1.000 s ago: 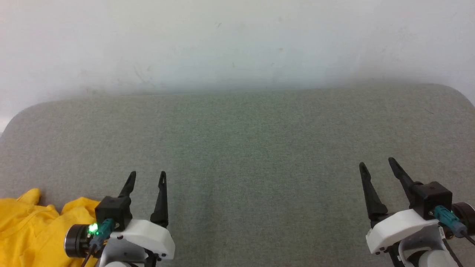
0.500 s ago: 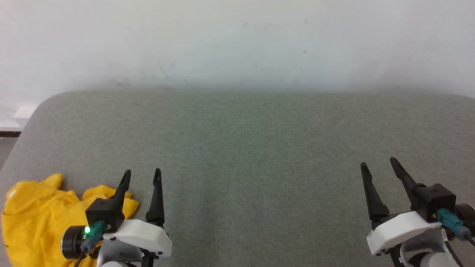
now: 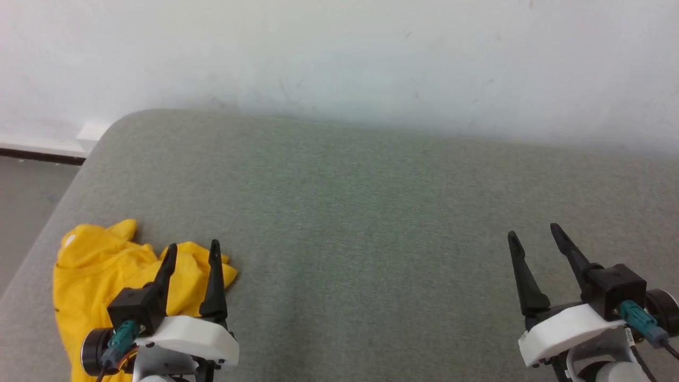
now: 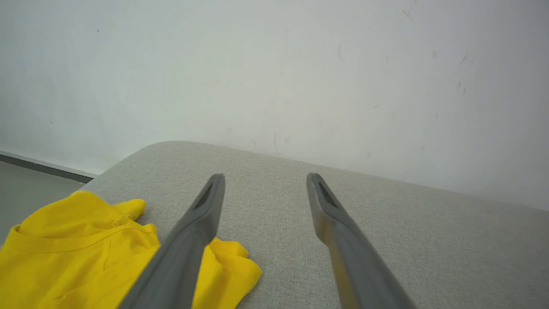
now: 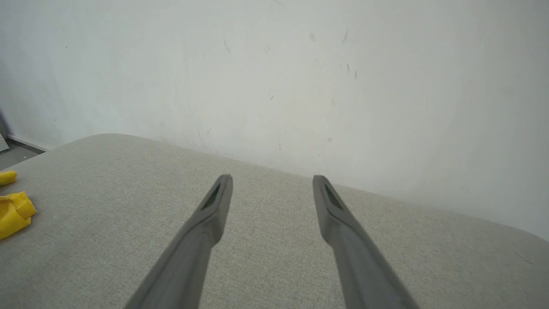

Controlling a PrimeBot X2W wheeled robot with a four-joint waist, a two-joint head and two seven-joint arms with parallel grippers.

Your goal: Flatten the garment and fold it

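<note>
Crumpled bright yellow cotton T-shirt (image 3: 98, 262) is lying at near-left corner of grey fabric surface (image 3: 371, 212). Left gripper (image 3: 192, 245) is hovering at its edge, right gripper (image 3: 532, 229) well apart; both spread, empty. Approaching; next: pinching a hem.

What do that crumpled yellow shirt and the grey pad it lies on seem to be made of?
The crumpled bright yellow T-shirt looks like soft, matte knit cloth, probably cotton: it slumps in loose folds, with a stitched neck band. The grey padded surface looks like matte woven upholstery fabric: fine speckled weave, rounded corners. Its filling is hidden.
</note>
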